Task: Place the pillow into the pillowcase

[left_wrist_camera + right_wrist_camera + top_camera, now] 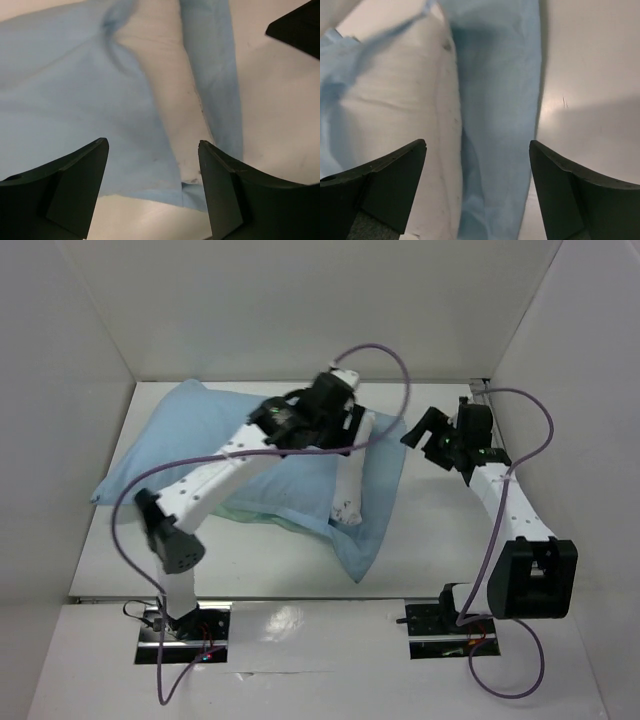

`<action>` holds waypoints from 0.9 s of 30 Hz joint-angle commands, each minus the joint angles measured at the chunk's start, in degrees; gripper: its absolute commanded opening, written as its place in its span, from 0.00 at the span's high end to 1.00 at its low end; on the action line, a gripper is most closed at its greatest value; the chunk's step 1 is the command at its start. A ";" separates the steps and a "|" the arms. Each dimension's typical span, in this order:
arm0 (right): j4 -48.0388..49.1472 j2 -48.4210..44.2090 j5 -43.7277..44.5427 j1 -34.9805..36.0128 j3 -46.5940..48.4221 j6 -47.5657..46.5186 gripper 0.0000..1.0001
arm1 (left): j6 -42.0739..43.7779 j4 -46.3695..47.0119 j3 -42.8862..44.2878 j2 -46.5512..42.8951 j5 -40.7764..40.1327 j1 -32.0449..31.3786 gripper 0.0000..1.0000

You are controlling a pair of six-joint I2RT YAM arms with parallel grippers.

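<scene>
Here the plump white fabric pillow [350,478] lies mostly inside the limp light-blue pillowcase [200,430]; left gripper [152,145] and right gripper [477,145] hover spread, empty, likely to grip its hem.

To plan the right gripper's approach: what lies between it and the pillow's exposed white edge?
Top external view: a flap of the light blue pillowcase lies between the right gripper and the pillow, plus some bare table.
</scene>
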 commanded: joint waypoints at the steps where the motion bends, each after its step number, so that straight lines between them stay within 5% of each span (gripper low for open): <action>1: 0.07 -3.48 -6.74 -2.88 -7.03 1.56 0.08 | 4.96 -6.74 10.69 10.83 -14.74 -8.53 0.14; 5: -3.52 -7.61 -8.15 -5.79 -11.52 0.42 0.04 | 7.33 -6.57 17.15 20.17 -19.86 -10.23 0.12; 17: -8.02 -11.85 -12.63 -11.68 -17.77 -2.75 0.03 | 12.70 -1.47 13.29 31.33 -30.11 -10.76 0.08; 20: -7.50 -11.85 -12.63 -11.68 -17.78 -2.22 0.03 | 13.41 -0.86 11.62 35.11 -33.21 -10.76 0.15; 21: -7.49 -11.85 -12.63 -11.68 -17.78 -2.22 0.03 | 12.71 -1.55 11.09 35.64 -34.00 -10.15 0.23; 22: -7.49 -11.85 -12.63 -11.68 -17.78 -2.22 0.03 | 12.01 -1.56 11.09 35.65 -33.23 -10.14 0.47; 25: -7.49 -11.32 -12.63 -11.68 -17.78 -2.22 0.03 | 9.63 -4.45 13.72 34.69 -30.85 -8.74 0.98; 27: -6.88 -11.32 -13.41 -11.68 -17.78 -2.22 0.03 | 8.58 -6.04 17.05 32.32 -27.88 -8.13 1.00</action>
